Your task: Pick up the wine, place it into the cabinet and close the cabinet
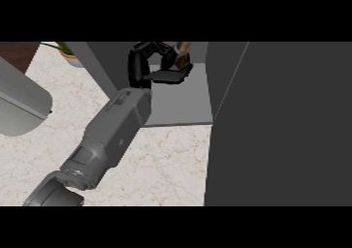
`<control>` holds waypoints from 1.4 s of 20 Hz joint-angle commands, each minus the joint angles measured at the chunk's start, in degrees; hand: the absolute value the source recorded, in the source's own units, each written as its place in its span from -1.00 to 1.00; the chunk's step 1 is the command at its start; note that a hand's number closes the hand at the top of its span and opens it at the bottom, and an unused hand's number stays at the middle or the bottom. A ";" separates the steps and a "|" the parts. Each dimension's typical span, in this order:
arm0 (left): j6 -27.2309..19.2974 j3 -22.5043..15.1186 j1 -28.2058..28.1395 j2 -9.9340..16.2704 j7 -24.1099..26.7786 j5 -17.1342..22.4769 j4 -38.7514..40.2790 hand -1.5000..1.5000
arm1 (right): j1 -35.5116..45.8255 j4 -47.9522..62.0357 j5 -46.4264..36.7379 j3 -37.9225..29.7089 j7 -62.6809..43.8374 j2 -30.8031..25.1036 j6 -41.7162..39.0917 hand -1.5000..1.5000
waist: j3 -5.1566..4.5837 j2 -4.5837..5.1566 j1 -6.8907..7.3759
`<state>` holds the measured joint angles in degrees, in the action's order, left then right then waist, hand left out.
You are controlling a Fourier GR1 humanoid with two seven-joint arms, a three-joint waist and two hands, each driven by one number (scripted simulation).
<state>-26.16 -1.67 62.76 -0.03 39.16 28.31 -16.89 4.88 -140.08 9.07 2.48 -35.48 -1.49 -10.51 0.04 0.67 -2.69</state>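
My left hand (155, 67) reaches into the open cabinet (180, 104), its forearm running up from the lower left. Its fingers and thumb are open around the wine bottle (183, 54). Only the bottle's brownish neck and top show, at the hand's right side above the back of the light grey shelf. The rest of the bottle is hidden by the hand. The cabinet door (286, 126) stands open as a large dark panel filling the right of the view. My right hand shows nowhere.
A pale marble counter (171, 164) lies in front of the cabinet. A light grey rounded object (17, 104) sits at the left edge. A potted plant (67, 52) stands at the back left beside the cabinet's dark side wall (106, 68).
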 commanded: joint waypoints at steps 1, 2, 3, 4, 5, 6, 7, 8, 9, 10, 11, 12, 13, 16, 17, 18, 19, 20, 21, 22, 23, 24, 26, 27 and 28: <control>1.15 2.24 -0.33 0.02 1.45 3.82 2.16 1.00 | -0.63 0.57 6.86 -4.26 2.48 -1.09 -2.13 -1.00 | -0.02 0.29 -0.62; 3.59 3.67 -1.14 0.37 2.67 2.70 2.73 1.00 | -3.35 -5.58 4.43 0.07 -1.22 0.21 -0.71 -1.00 | -0.07 0.15 -0.27; 1.94 3.14 0.85 0.02 1.56 2.47 3.69 1.00 | -2.08 -4.99 2.87 1.04 -1.13 0.98 0.33 -1.00 | -0.08 0.14 -0.32; 3.86 4.41 1.44 1.89 1.73 2.95 4.41 1.00 | 2.19 -2.68 2.97 -0.12 -2.64 0.22 1.31 -1.00 | -0.13 0.55 -0.59; 4.17 4.00 0.80 1.58 2.10 2.34 5.23 1.00 | -2.28 -3.87 2.62 0.67 -0.07 0.79 -0.11 -1.00 | -0.07 0.37 -0.62; 2.88 4.87 1.44 0.02 3.17 3.03 5.14 1.00 | -1.15 -2.46 3.21 -0.08 0.30 0.06 -0.72 -1.00 | -0.07 0.43 -0.64; 2.78 3.96 -0.34 0.02 5.10 2.36 5.85 1.00 | 0.34 -3.17 2.37 0.35 -1.42 0.14 0.47 -1.00 | -0.10 0.34 -0.48; 3.16 4.84 0.14 1.26 3.83 2.68 6.08 1.00 | -4.00 -4.73 4.57 -0.59 0.46 0.14 -1.07 -1.00 | -0.04 0.31 -0.74; 0.76 4.52 2.70 0.02 4.35 2.56 6.99 1.00 | -0.09 -0.19 4.63 -1.33 1.31 -0.59 -1.65 -1.00 | -0.06 0.75 -1.39; 3.84 4.26 1.70 1.60 3.72 1.74 7.29 1.00 | 1.68 -2.77 1.88 1.06 -2.26 0.36 0.97 -1.00 | -0.12 0.47 -0.54; 2.96 4.88 2.79 1.39 3.67 2.04 7.46 1.00 | 1.68 -1.85 2.49 0.78 -1.47 0.67 0.92 -1.00 | -0.10 0.53 -0.69; 1.25 4.59 1.98 0.03 5.37 1.90 8.53 1.00 | 0.38 -1.65 2.20 0.91 0.09 0.31 -0.35 -1.00 | -0.08 0.73 -1.45; 1.77 3.99 0.26 0.43 6.08 0.84 8.10 1.00 | -2.67 -5.51 0.65 2.98 -1.57 0.92 0.41 -1.00 | -0.08 0.14 -0.39; 1.22 4.59 2.28 1.47 4.55 0.79 9.90 -1.00 | 0.10 -1.78 2.98 -0.11 0.35 -0.23 -0.47 -1.00 | -0.08 0.69 -1.15; 2.40 4.57 2.05 1.52 4.19 0.69 9.90 -1.00 | 1.71 -0.79 3.49 0.17 -0.25 0.17 0.10 -1.00 | -0.09 0.62 -0.72; 0.12 4.46 4.42 2.40 2.54 0.31 10.48 -1.00 | 1.48 -2.25 1.03 2.24 -1.65 0.73 1.03 -1.00 | -0.12 0.68 -1.21; 1.13 4.42 2.08 1.89 4.06 0.17 10.27 -1.00 | 0.03 -4.43 2.49 1.20 -1.70 0.14 0.56 -1.00 | -0.09 0.39 -0.79; -1.42 4.16 1.48 0.03 6.04 -0.13 10.95 -1.00 | -1.14 -2.00 2.80 1.29 0.79 0.18 -0.88 -1.00 | -0.06 0.62 -1.27; 1.36 3.55 3.69 4.28 1.42 -0.90 11.26 -1.00 | 1.77 -2.97 4.85 -1.67 -2.92 -1.11 0.60 -1.00 | -0.08 0.50 -0.89; -0.59 3.75 1.72 1.77 4.94 -0.95 11.35 -1.00 | -0.95 -2.66 3.88 -0.83 0.30 -0.45 -0.70 -1.00 | -0.05 0.63 -1.25; -2.57 3.71 2.62 0.03 4.98 -0.16 11.22 -1.00 | 1.20 -2.46 2.69 0.15 -2.06 -0.12 0.86 -1.00 | -0.10 0.51 -1.54; -3.81 3.68 4.58 0.32 2.84 -1.11 11.45 -1.00 | 0.03 -3.31 2.49 0.72 -1.11 0.31 0.60 -1.00 | -0.07 0.45 -1.04; 0.91 2.47 0.90 2.50 3.60 -2.47 12.60 -1.00 | 1.23 -2.29 0.74 0.91 -0.93 0.58 1.41 -1.00 | -0.11 0.57 -0.82; -0.14 2.94 0.44 2.70 5.07 -2.21 12.66 -1.00 | 1.17 -1.62 2.00 0.41 -0.12 -0.25 0.06 -1.00 | -0.10 0.89 -1.42; -0.97 3.34 1.11 3.02 4.34 -1.96 12.74 -1.00 | -1.33 -1.04 1.15 2.65 2.26 1.11 -0.70 -1.00 | -0.08 0.94 -1.59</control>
<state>-27.17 1.52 65.51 0.38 43.25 26.77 -5.69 5.94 -138.60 9.26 3.67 -34.19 -1.12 -10.51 0.21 1.04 -4.13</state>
